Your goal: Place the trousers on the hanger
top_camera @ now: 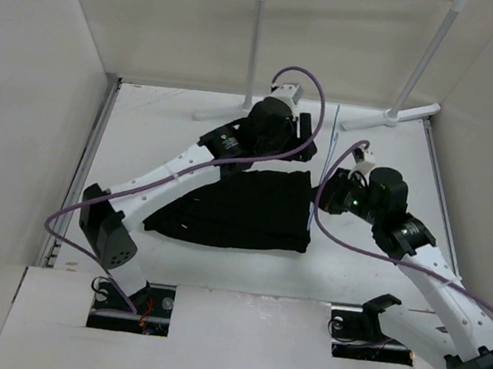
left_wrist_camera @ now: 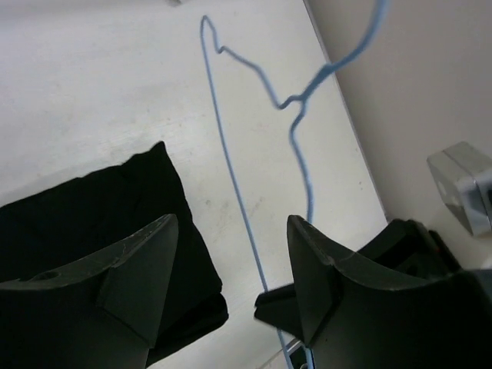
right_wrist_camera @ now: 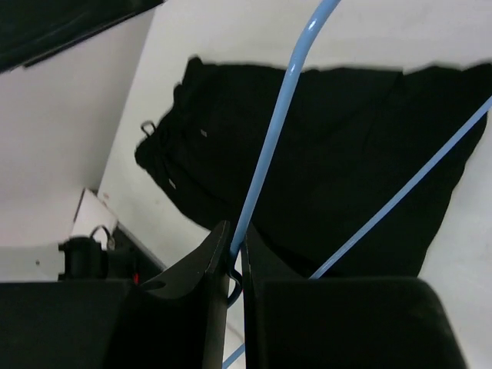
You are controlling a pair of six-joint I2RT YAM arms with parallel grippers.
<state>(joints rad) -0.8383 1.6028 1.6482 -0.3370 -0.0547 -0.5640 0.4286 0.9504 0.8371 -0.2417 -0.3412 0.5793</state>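
The black trousers (top_camera: 244, 207) lie folded in the middle of the table. The thin pale blue wire hanger (top_camera: 331, 145) stands off their right edge. My right gripper (top_camera: 324, 197) is shut on the hanger's wire (right_wrist_camera: 270, 138) close to its fingertips (right_wrist_camera: 237, 250), with the trousers (right_wrist_camera: 330, 154) spread beyond. My left gripper (top_camera: 306, 142) is open and empty over the far edge of the trousers. In the left wrist view the hanger (left_wrist_camera: 235, 178) runs between its spread fingers (left_wrist_camera: 232, 223) without touching them, and the trousers (left_wrist_camera: 92, 215) lie at the left.
A white tube garment rack (top_camera: 256, 42) stands at the back, its feet (top_camera: 390, 117) on the table. Walls close in the table on the left, right and back. The right gripper's dark tip (left_wrist_camera: 288, 304) shows in the left wrist view.
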